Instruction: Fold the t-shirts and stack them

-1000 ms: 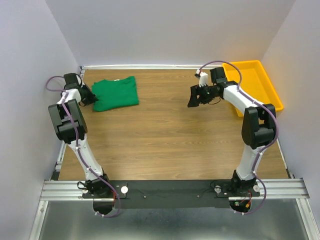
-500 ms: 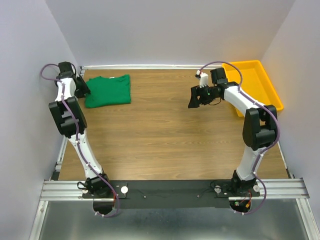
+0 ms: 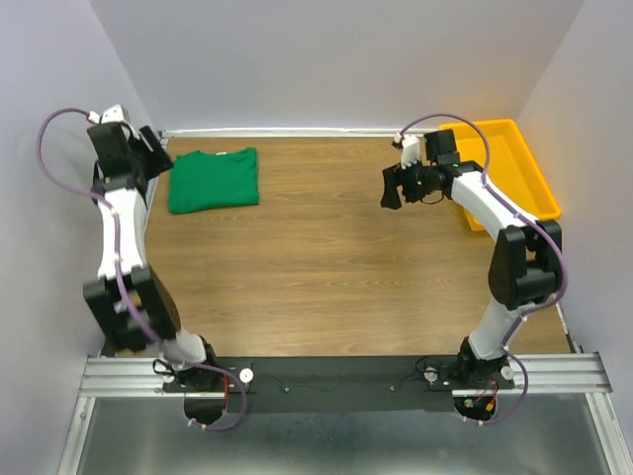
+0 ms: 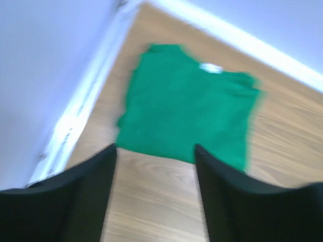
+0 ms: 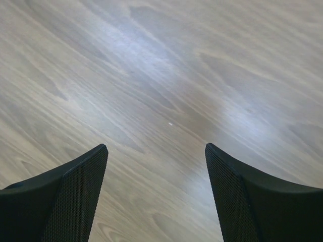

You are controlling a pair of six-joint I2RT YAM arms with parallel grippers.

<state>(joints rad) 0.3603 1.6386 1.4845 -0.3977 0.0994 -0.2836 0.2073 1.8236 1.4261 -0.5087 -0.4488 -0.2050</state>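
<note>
Left gripper (image 4: 155, 151), jaws apart and empty, hovers near the folded green t-shirt (image 4: 186, 111); folding looks done, and stacking next needs another shirt, none visible

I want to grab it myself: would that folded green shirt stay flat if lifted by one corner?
Probably not: the green t-shirt is soft cloth lying in flat folded layers, so it would likely droop and unfold. It looks thin, so probably light. Pushed, it might bunch up on the wooden table rather than slide.
</note>
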